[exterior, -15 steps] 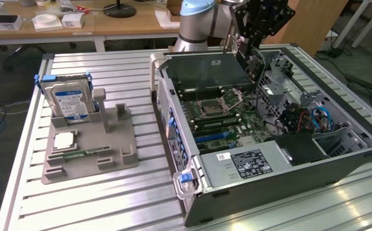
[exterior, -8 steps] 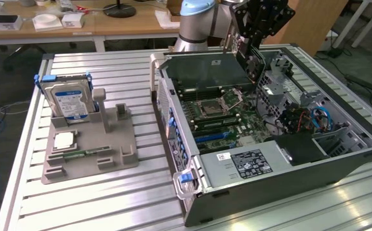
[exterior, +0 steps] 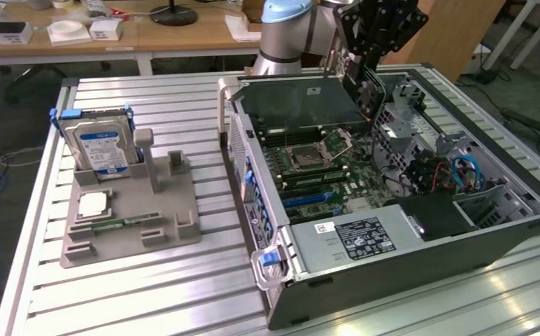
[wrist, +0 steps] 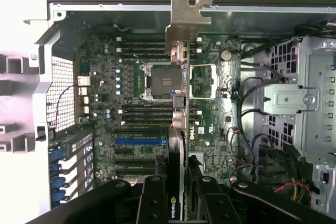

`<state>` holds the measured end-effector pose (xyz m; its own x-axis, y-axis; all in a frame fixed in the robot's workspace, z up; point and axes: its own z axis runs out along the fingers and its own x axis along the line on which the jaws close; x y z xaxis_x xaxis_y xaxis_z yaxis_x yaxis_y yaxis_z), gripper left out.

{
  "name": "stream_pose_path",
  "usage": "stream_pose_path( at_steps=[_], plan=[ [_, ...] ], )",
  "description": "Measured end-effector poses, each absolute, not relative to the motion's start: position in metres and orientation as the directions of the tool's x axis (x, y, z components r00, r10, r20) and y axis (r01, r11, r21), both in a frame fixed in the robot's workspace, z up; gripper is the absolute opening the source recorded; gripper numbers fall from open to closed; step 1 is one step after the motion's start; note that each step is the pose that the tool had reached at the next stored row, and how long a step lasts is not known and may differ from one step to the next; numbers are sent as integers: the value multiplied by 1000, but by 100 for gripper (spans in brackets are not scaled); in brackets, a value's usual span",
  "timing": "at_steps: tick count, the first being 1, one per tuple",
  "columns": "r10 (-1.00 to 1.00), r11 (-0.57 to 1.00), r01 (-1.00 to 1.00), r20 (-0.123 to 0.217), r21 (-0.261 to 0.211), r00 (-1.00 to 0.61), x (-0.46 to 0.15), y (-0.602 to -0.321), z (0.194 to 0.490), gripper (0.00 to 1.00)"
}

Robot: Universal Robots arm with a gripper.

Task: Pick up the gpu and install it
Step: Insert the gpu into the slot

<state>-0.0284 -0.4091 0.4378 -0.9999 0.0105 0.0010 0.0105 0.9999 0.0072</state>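
Slatted metal table (exterior: 158, 294): grey holder tray (exterior: 130, 238), open PC case (exterior: 420, 255).

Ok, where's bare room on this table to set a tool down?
Bare table slats lie between the parts holder and the computer case, and camera-side of the holder. The case interior is crowded; the gripper holds the gpu.

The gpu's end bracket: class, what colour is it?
Silver-grey bare metal; the bracket of the gpu shows best in the wrist view.
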Motion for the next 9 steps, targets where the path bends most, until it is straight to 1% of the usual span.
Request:
stream_pose_path(
  at_steps=[9],
  plan=[
    [-101,995,-101,1,7,-995,-30,-409,438,26]
  ],
)
